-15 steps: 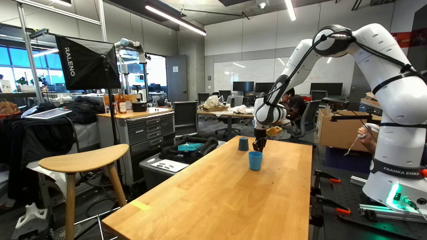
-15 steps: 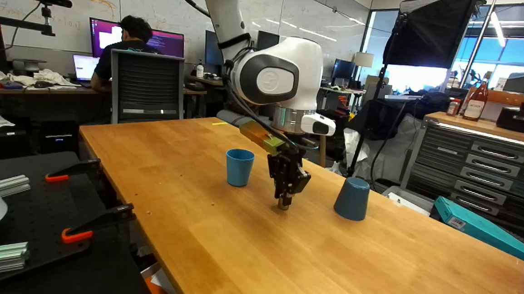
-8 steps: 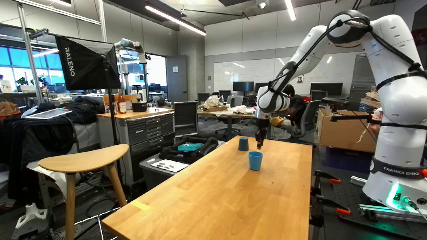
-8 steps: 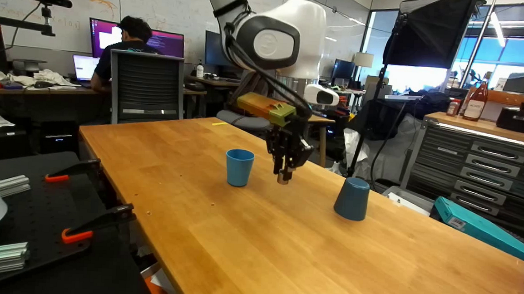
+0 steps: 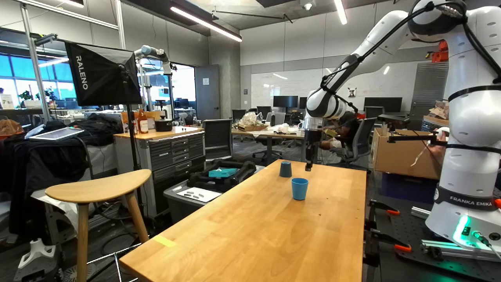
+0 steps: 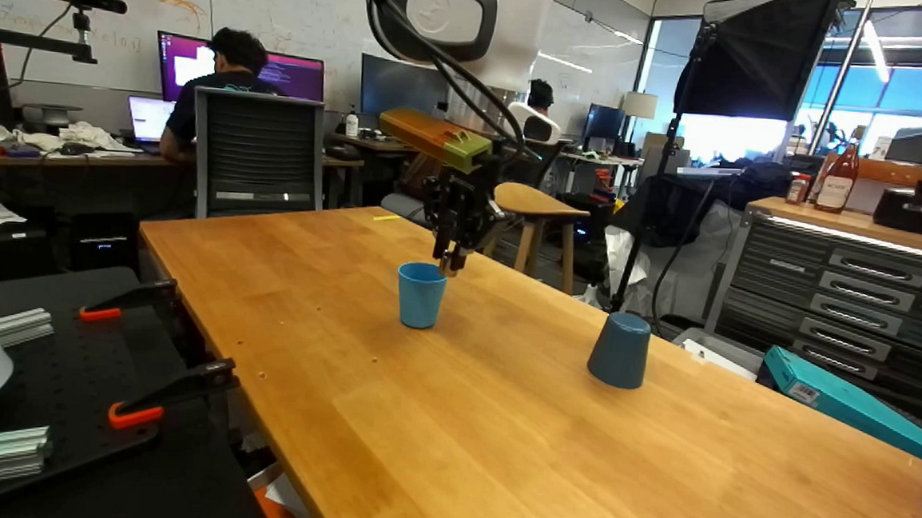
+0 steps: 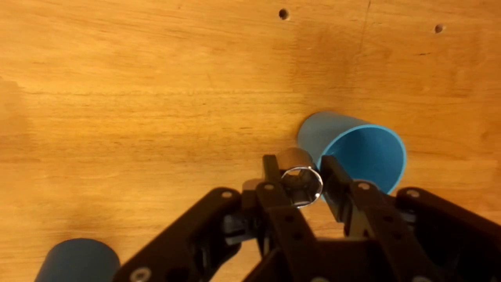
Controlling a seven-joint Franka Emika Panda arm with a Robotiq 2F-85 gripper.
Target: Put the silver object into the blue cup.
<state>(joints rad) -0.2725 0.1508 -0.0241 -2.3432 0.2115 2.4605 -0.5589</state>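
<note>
The silver object (image 7: 296,158) is a small, shiny, hollow cylinder. My gripper (image 7: 299,162) is shut on it, a finger on each side, and holds it above the table. The object's lower end also shows under the fingertips in an exterior view (image 6: 449,269). The blue cup (image 7: 366,154) stands upright and open, with its rim just beside the held object in the wrist view. The cup shows in both exterior views (image 5: 300,189) (image 6: 420,298). The gripper (image 5: 309,168) is higher than the cup and off to its side, not over its opening.
A darker blue cup (image 6: 619,353) stands upside down on the wooden table (image 6: 450,434); it also shows in the wrist view (image 7: 78,260). Clamps with orange tips (image 5: 403,247) line the table edge by the robot base. A wooden stool (image 5: 100,186) stands beside the table.
My gripper has lifted the silver object from table level and carried it up and towards the blue cup. Both cups have stayed in place.
</note>
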